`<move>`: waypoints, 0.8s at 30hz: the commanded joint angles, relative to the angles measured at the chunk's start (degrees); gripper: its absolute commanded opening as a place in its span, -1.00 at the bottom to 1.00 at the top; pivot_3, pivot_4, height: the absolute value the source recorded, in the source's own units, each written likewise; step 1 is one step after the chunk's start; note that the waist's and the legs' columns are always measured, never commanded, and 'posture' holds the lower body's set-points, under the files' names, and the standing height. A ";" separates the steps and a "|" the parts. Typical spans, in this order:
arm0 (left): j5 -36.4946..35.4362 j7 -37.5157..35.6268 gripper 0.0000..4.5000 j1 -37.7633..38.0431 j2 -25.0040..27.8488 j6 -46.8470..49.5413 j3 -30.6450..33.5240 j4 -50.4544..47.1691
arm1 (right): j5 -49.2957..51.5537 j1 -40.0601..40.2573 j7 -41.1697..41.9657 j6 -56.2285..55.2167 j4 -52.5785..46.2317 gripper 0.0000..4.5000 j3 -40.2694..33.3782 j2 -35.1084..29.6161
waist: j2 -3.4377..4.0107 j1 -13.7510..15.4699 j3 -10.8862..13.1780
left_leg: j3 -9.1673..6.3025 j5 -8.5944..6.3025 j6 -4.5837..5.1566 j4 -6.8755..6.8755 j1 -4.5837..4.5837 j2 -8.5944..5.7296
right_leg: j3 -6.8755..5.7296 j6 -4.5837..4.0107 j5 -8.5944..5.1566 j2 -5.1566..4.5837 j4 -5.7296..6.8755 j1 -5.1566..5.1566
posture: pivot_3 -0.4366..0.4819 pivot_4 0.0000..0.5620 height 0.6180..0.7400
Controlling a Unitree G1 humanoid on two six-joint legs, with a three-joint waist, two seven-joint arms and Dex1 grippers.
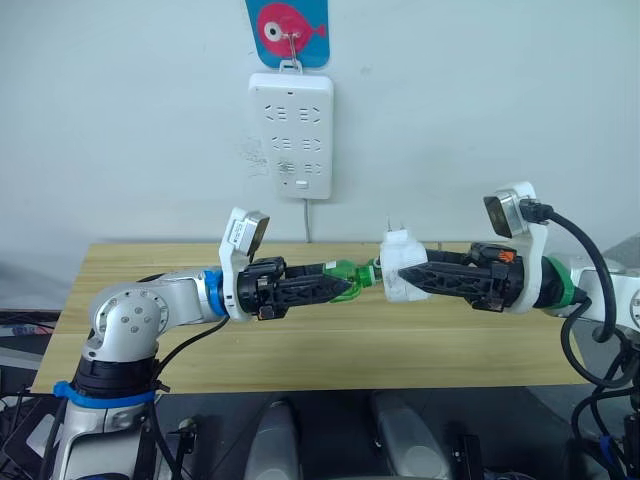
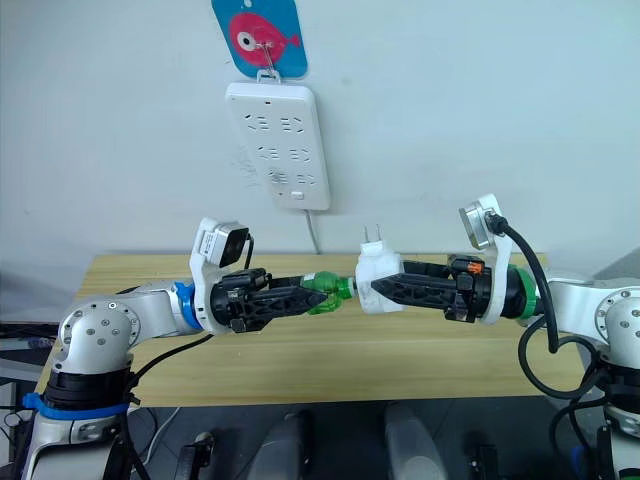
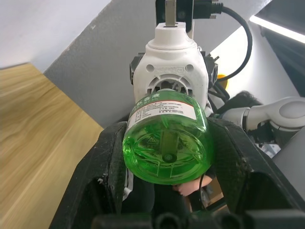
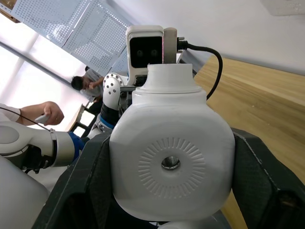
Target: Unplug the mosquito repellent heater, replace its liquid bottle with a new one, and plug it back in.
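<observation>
Green plastic marked the liquid bottle (image 1: pixel 343 272), which the left gripper (image 1: pixel 335 285) clasped between its black fingers, held above the wooden table (image 1: pixel 300 345) and below the white power strip (image 1: pixel 291 133) hanging on the wall. In the head views, the right gripper (image 1: pixel 415 278) gripped the mosquito repellent heater (image 1: pixel 401 266) just beside the bottle, its two prongs pointing up toward the power strip; the bottle's neck met the heater's side, though whether it was fully seated could not be told from there. A blue tag with a pink fish (image 1: pixel 288 28) hung directly above the power strip. In the left wrist view, the bottle's round base (image 3: pixel 167 152) faced the camera, pinched between the two fingers (image 3: pixel 102 171), with the heater's ribbed socket (image 3: pixel 170 71) directly behind it. In the right wrist view, the heater's rounded face with its small central hole (image 4: pixel 170 163) sat clamped between the gripper's fingers (image 4: pixel 267 176), above the table, with a person's hand (image 4: pixel 50 112) far behind it.
</observation>
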 commanded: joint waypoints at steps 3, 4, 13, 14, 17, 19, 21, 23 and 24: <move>-0.65 -2.56 0.02 -0.06 -0.16 -0.34 -1.67 -4.25 | 2.15 -0.46 0.77 -0.58 -1.51 0.31 0.13 -1.05 | 0.00 0.03 0.00 | 0.00 0.00 0.00 0.00 0.00 0.00 | 0.00 0.00 0.00 0.00 0.00 0.00 | -0.41 -0.15 0.82; -0.39 -2.42 0.02 -0.07 -0.20 -0.57 -1.59 -4.15 | 1.86 -0.31 1.06 -0.47 -1.33 0.31 0.07 -1.32 | 0.00 0.03 0.00 | 0.00 0.00 0.00 0.00 0.00 0.00 | 0.00 0.00 0.00 0.00 0.00 0.00 | -0.41 -0.15 0.82; -0.18 -2.37 0.02 -0.72 -0.98 -1.09 -1.60 -3.73 | 1.96 0.02 1.99 -0.27 -2.37 0.31 0.97 -1.76 | 0.00 0.03 0.00 | 0.00 0.00 0.00 0.01 0.00 0.01 | -0.01 0.00 0.00 0.00 0.00 0.00 | -0.41 -0.14 0.82; 0.37 -2.23 0.02 -0.71 -1.13 -1.43 -1.80 -3.73 | 2.16 0.07 1.87 -0.29 -2.55 0.31 1.07 -1.72 | 0.00 0.03 0.00 | 0.00 0.00 0.00 0.01 0.00 0.00 | 0.00 0.00 0.00 0.00 0.01 0.00 | -0.41 -0.14 0.82; 1.71 -1.71 0.02 -0.86 -1.78 -2.28 -2.02 -3.22 | 2.51 0.13 1.75 -0.25 -3.19 0.31 1.34 -1.77 | 0.00 0.06 0.00 | 0.00 0.00 0.00 0.02 0.00 0.00 | 0.00 0.00 0.00 0.00 0.01 0.00 | -0.41 -0.14 0.82; 1.50 -1.82 0.02 -1.20 -2.27 -2.29 -1.69 -2.81 | 1.78 0.31 1.71 -0.18 -3.73 0.31 1.64 -1.90 | 0.00 0.06 0.00 | 0.00 0.00 0.00 0.02 0.00 0.00 | 0.00 0.00 0.00 0.00 0.01 0.00 | -0.42 -0.14 0.82; 0.56 -2.45 0.02 -1.37 -2.12 -1.57 -1.41 -3.07 | 1.31 0.76 1.29 -0.33 -3.42 0.31 1.73 -1.89 | 0.00 0.06 0.00 | 0.00 0.00 0.00 0.02 0.00 0.00 | 0.00 0.00 0.00 0.00 0.01 0.00 | -0.42 -0.14 0.82; -0.31 -3.81 0.02 -1.15 -1.06 -0.51 -1.53 -4.20 | -0.16 1.38 1.94 -0.22 -2.58 0.31 1.47 -2.19 | 0.00 0.05 0.00 | 0.00 0.00 0.00 0.02 0.00 0.01 | 0.00 0.00 0.00 0.00 0.01 0.00 | -0.42 -0.14 0.82; -0.60 -4.21 0.02 -1.06 -0.72 -0.17 -1.56 -4.53 | -0.58 1.54 2.19 -0.17 -2.29 0.31 1.37 -2.31 | 0.00 0.05 0.00 | 0.00 0.00 0.00 0.02 0.00 0.01 | 0.00 0.00 0.00 0.00 0.01 0.00 | -0.42 -0.14 0.82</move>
